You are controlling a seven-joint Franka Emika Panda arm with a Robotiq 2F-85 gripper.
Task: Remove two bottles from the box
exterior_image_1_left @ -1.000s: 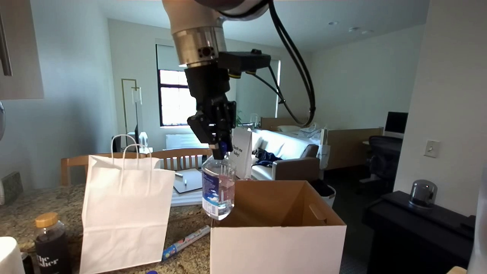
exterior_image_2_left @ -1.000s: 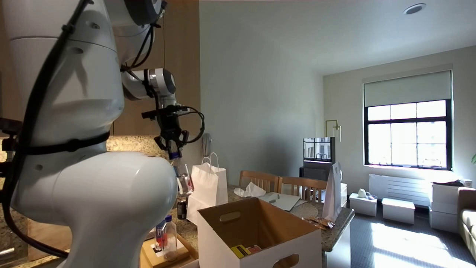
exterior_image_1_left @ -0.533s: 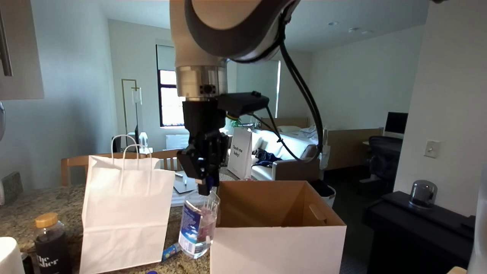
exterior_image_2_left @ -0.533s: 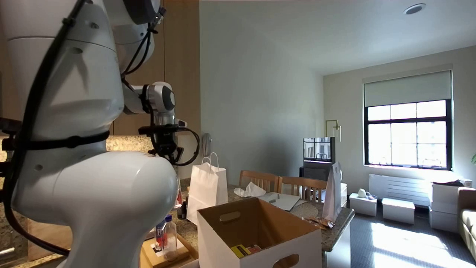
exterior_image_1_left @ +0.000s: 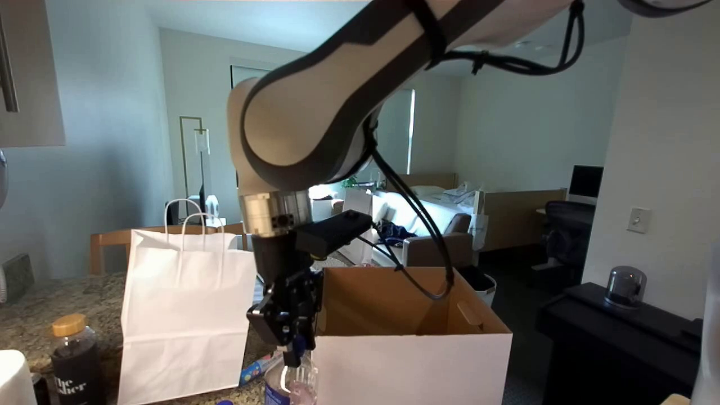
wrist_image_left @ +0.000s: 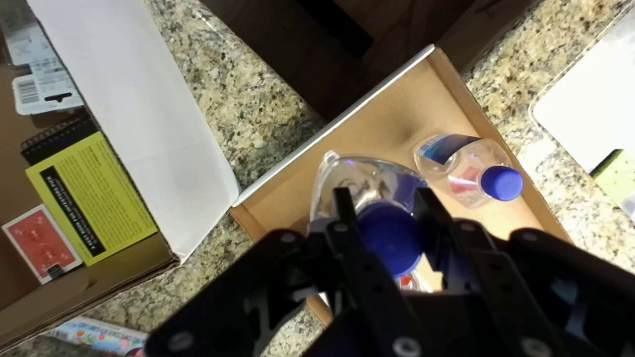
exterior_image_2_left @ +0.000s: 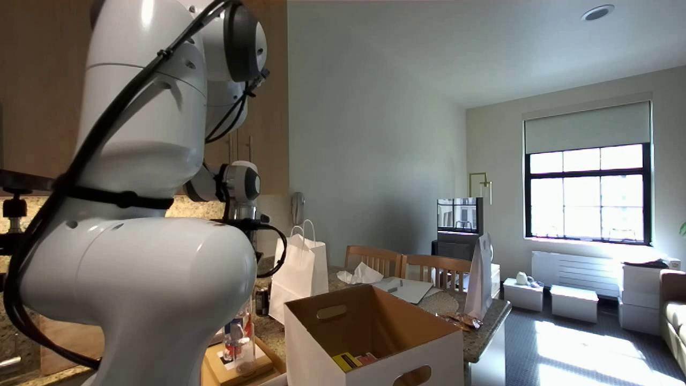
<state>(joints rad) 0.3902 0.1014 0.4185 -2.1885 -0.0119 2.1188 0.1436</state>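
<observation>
Held bottle point(wrist_image_left: 374, 191): clear, with a blue cap point(wrist_image_left: 392, 243); it shows over the shallow tray point(wrist_image_left: 377, 116) in the wrist view, and I cannot tell whether its base touches down. In an exterior view its lower part is cut off by the bottom edge.
Fingers point(wrist_image_left: 346, 218): pinching the held bottle at its cap, one on either side.
Gripper point(wrist_image_left: 382, 195): pointing downward, at 9 o'clock from the box in an exterior view, near its wall.
Standing bottle point(wrist_image_left: 466, 167): also blue-capped, in the shallow tray, near the held bottle and at 2 o'clock from it in the wrist view.
Shallow tray: cardboard, white along its edge, on the granite counter point(wrist_image_left: 243, 94).
Box point(exterior_image_1_left: 410, 368): white outside, brown inside, at 9 o'clock from the held bottle in the wrist view.
Inside the box: a yellow printed item point(wrist_image_left: 92, 198), with a red patterned card point(wrist_image_left: 42, 243) at its 8 o'clock and a dark spiral-edged pad point(wrist_image_left: 59, 141) at its 11 o'clock.
Patterned tube point(exterior_image_1_left: 256, 368): on the counter, just beside the held bottle, at 10 o'clock in an exterior view.
White paper bag point(exterior_image_1_left: 185, 320): handles up, farther out at 10 o'clock.
Dark labelled jar point(exterior_image_1_left: 76, 365): orange lid, at 9 o'clock, well apart.
Chairs point(exterior_image_2_left: 372, 251): wooden, at 12 o'clock from the box in an exterior view.
Window point(exterior_image_2_left: 589, 193): bright, at 2 o'clock there.
</observation>
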